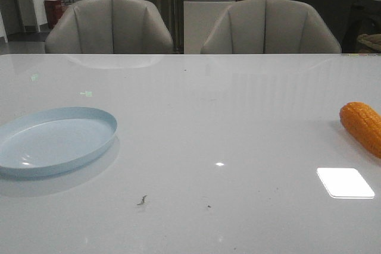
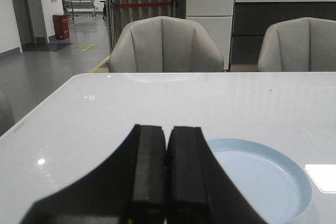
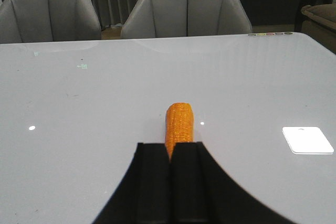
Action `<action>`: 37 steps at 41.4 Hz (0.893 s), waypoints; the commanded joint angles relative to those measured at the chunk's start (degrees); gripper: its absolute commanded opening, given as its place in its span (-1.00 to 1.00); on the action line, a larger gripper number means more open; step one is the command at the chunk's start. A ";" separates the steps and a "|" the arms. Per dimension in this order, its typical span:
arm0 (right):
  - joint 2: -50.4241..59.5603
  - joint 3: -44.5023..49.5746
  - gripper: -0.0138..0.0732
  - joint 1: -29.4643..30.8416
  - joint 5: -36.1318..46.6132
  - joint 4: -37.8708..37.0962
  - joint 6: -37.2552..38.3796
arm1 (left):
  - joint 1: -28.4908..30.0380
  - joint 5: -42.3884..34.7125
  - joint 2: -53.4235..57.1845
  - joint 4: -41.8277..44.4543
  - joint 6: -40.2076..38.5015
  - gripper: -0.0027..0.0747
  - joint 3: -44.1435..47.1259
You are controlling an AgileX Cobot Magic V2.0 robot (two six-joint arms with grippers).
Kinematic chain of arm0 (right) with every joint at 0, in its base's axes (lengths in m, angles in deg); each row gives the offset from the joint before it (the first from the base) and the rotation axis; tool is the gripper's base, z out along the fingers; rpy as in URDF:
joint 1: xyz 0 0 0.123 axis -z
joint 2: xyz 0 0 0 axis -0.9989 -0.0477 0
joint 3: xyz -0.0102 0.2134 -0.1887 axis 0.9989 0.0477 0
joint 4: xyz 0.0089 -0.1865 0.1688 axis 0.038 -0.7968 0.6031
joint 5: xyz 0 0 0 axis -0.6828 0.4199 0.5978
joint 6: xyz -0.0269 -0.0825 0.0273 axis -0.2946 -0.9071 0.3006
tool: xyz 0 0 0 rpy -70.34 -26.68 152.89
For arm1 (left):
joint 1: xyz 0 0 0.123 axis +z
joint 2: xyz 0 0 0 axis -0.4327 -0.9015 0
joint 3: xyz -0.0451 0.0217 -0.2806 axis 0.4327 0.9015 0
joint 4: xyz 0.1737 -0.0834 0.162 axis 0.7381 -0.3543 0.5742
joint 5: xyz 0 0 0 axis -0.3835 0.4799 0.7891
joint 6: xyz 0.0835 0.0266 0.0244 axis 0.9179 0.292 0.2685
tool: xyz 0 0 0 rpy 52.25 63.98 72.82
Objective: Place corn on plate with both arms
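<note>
The orange-yellow corn [image 1: 362,126] lies on the white table at the right edge of the front view, partly cut off. The pale blue plate [image 1: 56,138] sits empty at the left. Neither gripper shows in the front view. In the left wrist view my left gripper [image 2: 167,129] is shut and empty, its jaws pressed together above the table, with the plate [image 2: 262,182] just beside it. In the right wrist view my right gripper [image 3: 171,148] is shut and empty, and the corn [image 3: 179,124] lies on the table just beyond its fingertips, its near end hidden behind them.
Two grey chairs [image 1: 110,25] stand behind the table's far edge. A bright light reflection [image 1: 345,182] lies on the table in front of the corn. A small dark speck [image 1: 141,200] lies near the front middle.
</note>
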 commanded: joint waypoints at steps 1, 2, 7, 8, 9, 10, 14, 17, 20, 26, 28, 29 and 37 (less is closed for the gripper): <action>1.39 -1.18 -0.53 0.30 5.27 0.11 -0.31 | -0.17 -5.03 1.21 -0.50 -0.45 -0.69 2.14; 1.39 -1.18 -0.53 0.30 5.27 0.11 -0.31 | -0.17 -5.03 1.21 -0.50 -0.45 -0.69 2.14; 1.39 -1.18 -0.53 0.30 5.27 0.11 -0.31 | -0.17 -5.03 1.21 -0.50 -0.45 -0.69 2.14; 1.39 -1.18 -0.53 0.30 5.27 0.11 -0.31 | -0.17 -5.03 1.21 -0.50 -0.45 -0.69 2.14; 1.39 -1.18 -0.53 0.30 5.27 0.11 -0.31 | -0.17 -5.03 1.21 -0.50 -0.45 -0.69 2.14; 1.39 -1.18 -0.53 0.30 5.27 0.11 -0.31 | -0.17 -5.03 1.21 -0.50 -0.45 -0.69 2.14; 1.39 -1.18 -0.53 0.30 5.27 0.11 -0.31 | -0.17 -4.93 1.21 -0.50 -0.45 -0.69 2.14; 1.39 -1.18 -0.53 0.30 5.27 0.11 -0.31 | -0.17 -4.93 1.21 -0.50 -0.45 -0.69 2.14; 1.39 -1.18 -0.53 0.30 5.27 0.11 -0.31 | -0.17 -4.93 1.21 -0.50 -0.45 -0.69 2.14; 1.39 -1.18 -0.53 0.30 5.32 0.11 -0.31 | -0.17 -5.02 1.21 -0.50 -0.45 -0.69 2.14; 1.39 -1.18 -0.53 0.30 5.32 0.11 -0.31 | -0.17 -5.31 1.21 -0.50 -0.45 -0.69 2.14; 1.39 -1.18 -0.53 0.30 5.40 0.02 -0.31 | -0.17 -5.57 1.21 -0.50 -0.45 -0.69 2.14; 1.39 -1.18 -0.53 0.22 9.24 0.08 -0.31 | -0.17 -14.48 1.21 -0.76 -0.45 -0.69 1.92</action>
